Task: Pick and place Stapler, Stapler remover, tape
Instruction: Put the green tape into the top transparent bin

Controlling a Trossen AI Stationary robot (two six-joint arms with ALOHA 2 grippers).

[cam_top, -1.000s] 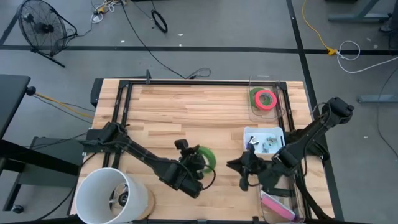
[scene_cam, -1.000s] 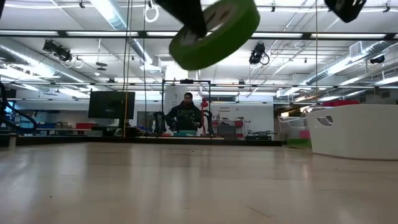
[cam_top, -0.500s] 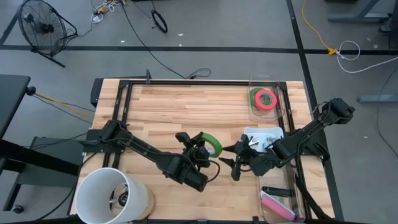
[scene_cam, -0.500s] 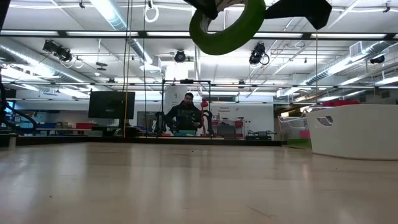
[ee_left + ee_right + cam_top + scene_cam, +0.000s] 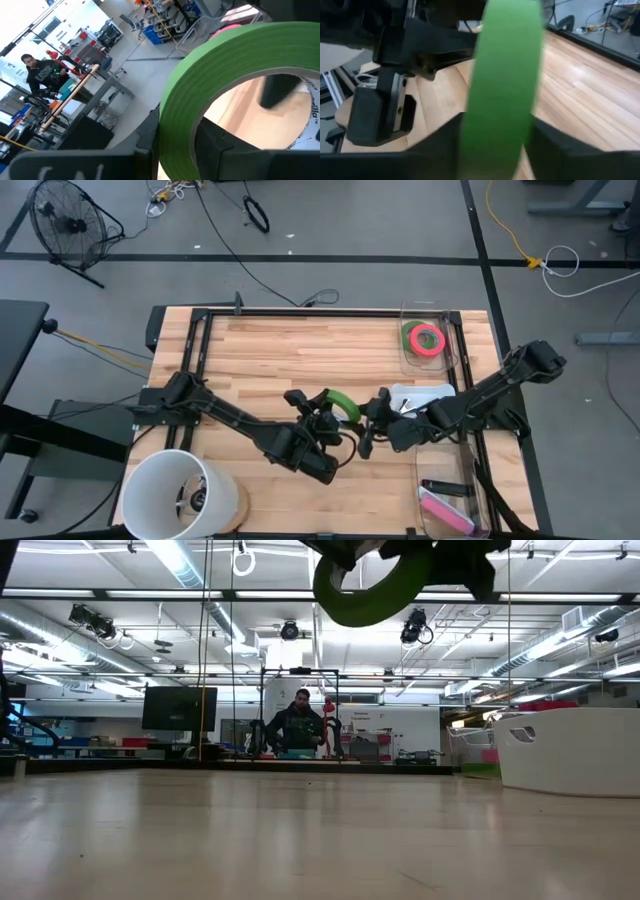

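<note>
A green tape roll (image 5: 343,405) hangs in the air over the table's middle, on edge. My left gripper (image 5: 322,420) is shut on it from the left. My right gripper (image 5: 366,418) has come in from the right, and its fingers stand by the roll's two flat faces (image 5: 502,100). A red-pink tape roll (image 5: 426,338) lies in a clear container at the far right. A pink stapler (image 5: 447,513) lies in a clear bin at the near right. The stapler remover I cannot make out. My left gripper has the roll's wall (image 5: 177,135) between one finger inside the centre hole (image 5: 222,147) and one outside. It comes in nearly level from the table's left. The roll is lifted clear of the table. My right gripper has the roll's band (image 5: 495,145) between its two fingers, one by each flat face, still closing. It comes nearly level from the table's right, opposite my left gripper.
A white tray (image 5: 432,393) with small items sits right of the grippers. A large white bucket (image 5: 180,495) stands at the near left corner. A dark frame (image 5: 200,340) runs along the table's edges. A person sits far behind the table (image 5: 300,725).
My right gripper has gone toward the table's left and up to the green tape, until its fingers stand on either side of it. My left gripper has carried the roll a little toward the far edge and turned it, so the roll stands more on edge.
</note>
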